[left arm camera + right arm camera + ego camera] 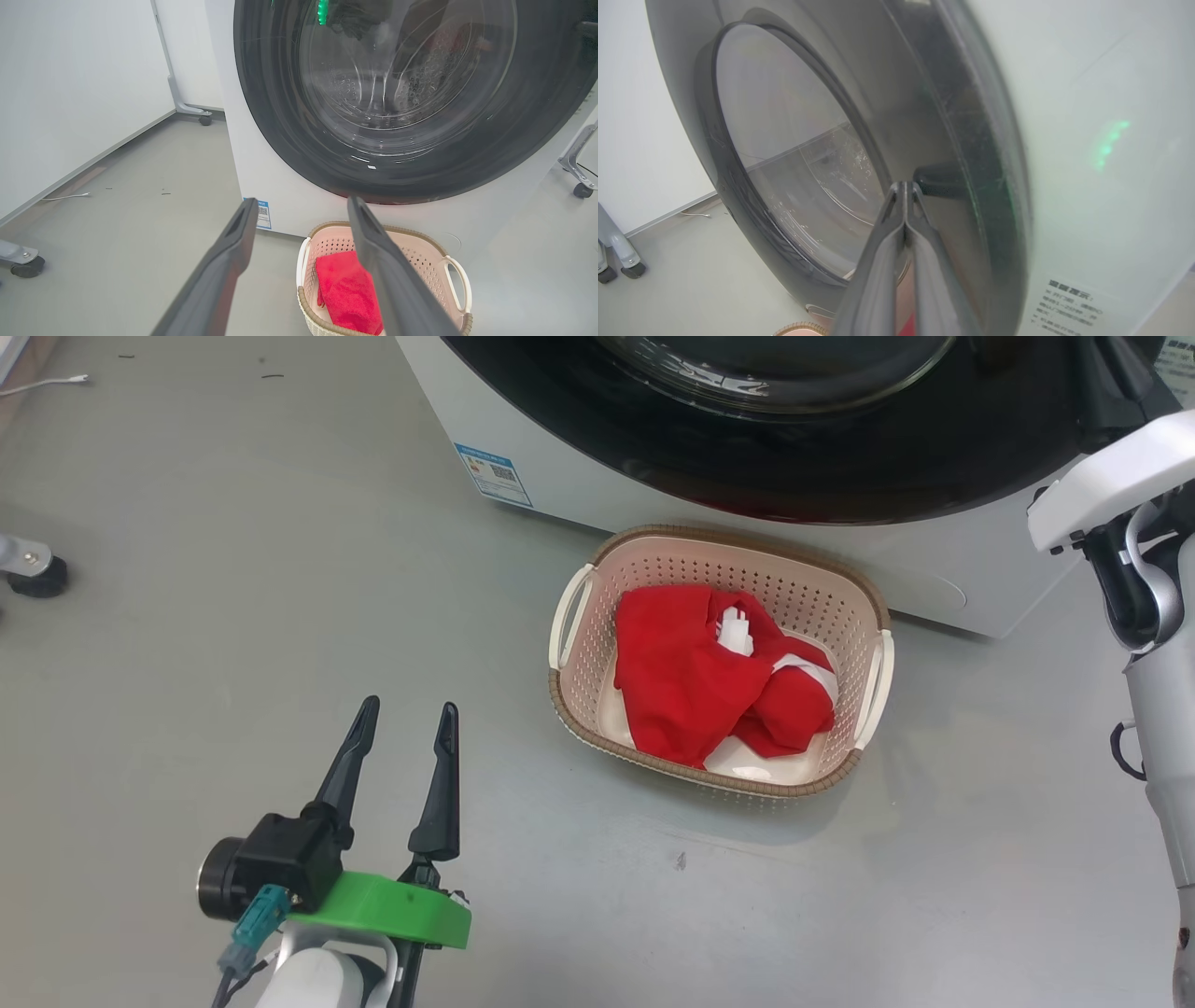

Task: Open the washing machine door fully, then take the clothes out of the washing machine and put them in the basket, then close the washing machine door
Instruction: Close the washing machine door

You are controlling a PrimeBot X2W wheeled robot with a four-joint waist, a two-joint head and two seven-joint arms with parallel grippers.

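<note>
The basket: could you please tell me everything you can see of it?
The basket is a cream plastic tub, a rounded rectangle with perforated walls, a brown woven-look rim and two white side handles. It stands upright on the grey floor just before the washer. Red clothes with white trim lie crumpled inside. Nothing else touches it.

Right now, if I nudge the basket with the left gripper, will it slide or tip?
Probably slides: the basket looks like thin perforated plastic on smooth floor. Tipping seems unlikely, since it sits low and wide, holding only soft clothes.
</note>
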